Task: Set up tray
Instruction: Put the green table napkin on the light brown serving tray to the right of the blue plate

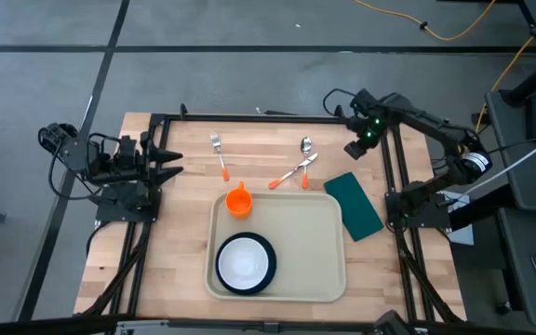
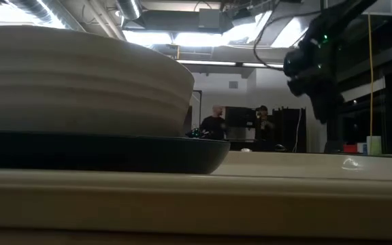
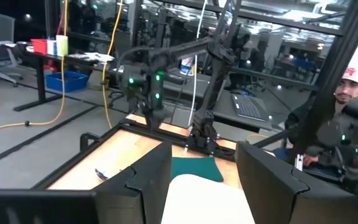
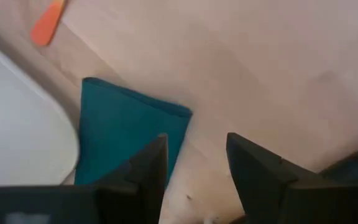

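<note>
Meanwhile, both grippers open and empty; plate (image 1: 245,264) and cup (image 1: 238,201) on tray (image 1: 310,251)

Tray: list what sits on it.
On the tray: an orange cup at one corner, and a dark plate holding a white bowl. The bowl hides the plate's middle.
</note>
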`<act>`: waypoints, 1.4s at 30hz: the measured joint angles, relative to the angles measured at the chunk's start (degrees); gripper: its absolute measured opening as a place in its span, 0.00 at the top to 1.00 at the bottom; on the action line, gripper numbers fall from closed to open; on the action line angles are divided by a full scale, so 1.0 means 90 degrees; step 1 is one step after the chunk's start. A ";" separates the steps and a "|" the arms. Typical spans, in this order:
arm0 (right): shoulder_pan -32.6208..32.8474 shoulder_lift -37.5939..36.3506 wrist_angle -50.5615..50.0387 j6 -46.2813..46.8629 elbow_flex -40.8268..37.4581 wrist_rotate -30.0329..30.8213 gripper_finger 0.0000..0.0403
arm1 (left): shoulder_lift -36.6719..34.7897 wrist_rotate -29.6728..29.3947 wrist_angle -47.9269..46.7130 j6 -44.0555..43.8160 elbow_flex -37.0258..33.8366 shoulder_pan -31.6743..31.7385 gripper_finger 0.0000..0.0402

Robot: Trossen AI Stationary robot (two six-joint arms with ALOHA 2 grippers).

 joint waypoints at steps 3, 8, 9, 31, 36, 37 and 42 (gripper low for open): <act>0.0000 0.0000 0.0217 0.0174 -0.0482 -0.0322 0.58 | 0.0000 -0.0018 0.0073 0.0026 0.0000 0.0000 0.57; 0.0001 0.0000 0.0629 0.0491 -0.1131 -0.0434 0.58 | 0.0000 -0.0097 0.0110 0.0081 0.0000 0.0000 0.57; 0.0000 0.0000 0.0757 0.0543 -0.1224 -0.0432 0.58 | 0.0000 -0.0114 0.0120 0.0103 0.0000 0.0000 0.57; 0.0415 0.0809 0.1509 0.0651 -0.1380 -0.0302 0.58 | 0.0241 -0.0166 0.0601 0.0219 0.0005 0.0000 0.57; 0.0413 0.0835 0.1520 0.0594 -0.1380 -0.0313 0.58 | 0.0282 -0.0181 0.0599 0.0175 0.0005 0.0000 0.57; 0.0415 0.0871 0.1528 0.0590 -0.1380 -0.0319 0.58 | 0.0282 -0.0181 0.0601 0.0172 0.0005 0.0000 0.57; 0.0413 0.1204 0.1498 0.0479 -0.1380 -0.0515 0.58 | 0.0282 -0.0208 0.0603 0.0164 0.0005 0.0000 0.57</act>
